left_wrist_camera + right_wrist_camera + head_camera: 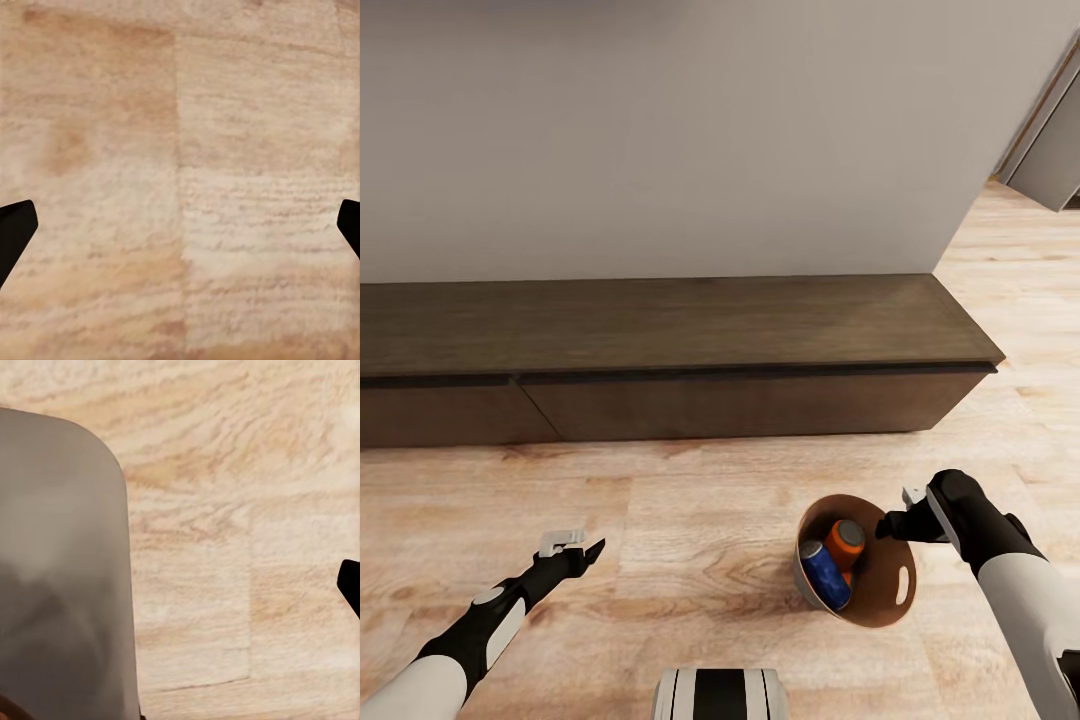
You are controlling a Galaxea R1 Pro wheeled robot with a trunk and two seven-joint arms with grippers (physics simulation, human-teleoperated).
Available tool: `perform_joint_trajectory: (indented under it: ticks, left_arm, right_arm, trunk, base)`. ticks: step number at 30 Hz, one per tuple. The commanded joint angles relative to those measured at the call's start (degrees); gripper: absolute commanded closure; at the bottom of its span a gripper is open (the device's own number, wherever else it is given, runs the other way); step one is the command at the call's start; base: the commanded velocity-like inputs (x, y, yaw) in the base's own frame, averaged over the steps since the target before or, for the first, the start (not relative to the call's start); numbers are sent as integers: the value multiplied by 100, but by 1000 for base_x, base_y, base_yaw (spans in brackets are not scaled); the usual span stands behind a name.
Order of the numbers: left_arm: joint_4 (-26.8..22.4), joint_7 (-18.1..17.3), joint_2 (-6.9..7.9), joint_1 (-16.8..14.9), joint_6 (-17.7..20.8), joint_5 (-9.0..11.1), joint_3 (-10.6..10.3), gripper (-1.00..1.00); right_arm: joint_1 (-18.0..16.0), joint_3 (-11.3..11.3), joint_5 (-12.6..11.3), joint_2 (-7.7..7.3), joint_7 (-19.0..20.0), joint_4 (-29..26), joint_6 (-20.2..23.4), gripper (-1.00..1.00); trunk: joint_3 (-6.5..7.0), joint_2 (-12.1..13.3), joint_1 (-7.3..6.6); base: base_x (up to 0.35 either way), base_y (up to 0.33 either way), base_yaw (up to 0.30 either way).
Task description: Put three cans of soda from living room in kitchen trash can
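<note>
- Tash can (890, 600) standing on the wood floor (690, 520) before the dark bench (660, 340), right gripper (908, 520) open at its rim.
- Inside: blue soda can (826, 575) and orange soda can (846, 540); third not discernible.
- Likely light, stiff, smooth-walled; best gripped at rim or slot handle (905, 585).
- Left gripper (575, 548) spread wide, empty.

Long dark wooden bench (660, 350), grey wall (680, 130), pale plank floor (690, 520).

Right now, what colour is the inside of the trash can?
Coppery brown inside the trash can, seen best in the head view.
</note>
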Motion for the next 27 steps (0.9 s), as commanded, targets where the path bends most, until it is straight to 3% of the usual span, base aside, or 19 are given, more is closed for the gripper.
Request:
perform_joint_trajectory:
  ticks: [1, 6, 16, 27]
  left_arm:
    - [1, 0, 0, 0, 0, 0, 0, -100]
    - [3, 1, 0, 0, 0, 0, 0, -100]
    - [3, 1, 0, 0, 0, -5, 0, -100]
    - [8, 0, 0, 0, 7, -8, 0, -100]
  right_arm:
    - [0, -2, -2, -1, 0, 0, 0, -100]
    - [0, -4, -4, 2, -1, -6, 0, -100]
    - [0, -1, -3, 2, -6, -10, 0, -100]
    - [2, 11, -5, 19, -11, -9, 0, -100]
  trunk:
    - [0, 0, 0]
    - [0, 0, 0]
    - [222, 13, -26]
    - [419, 455, -267]
  base:
    - [0, 0, 0]
    - [0, 0, 0]
    - [0, 0, 0]
    - [0, 0, 0]
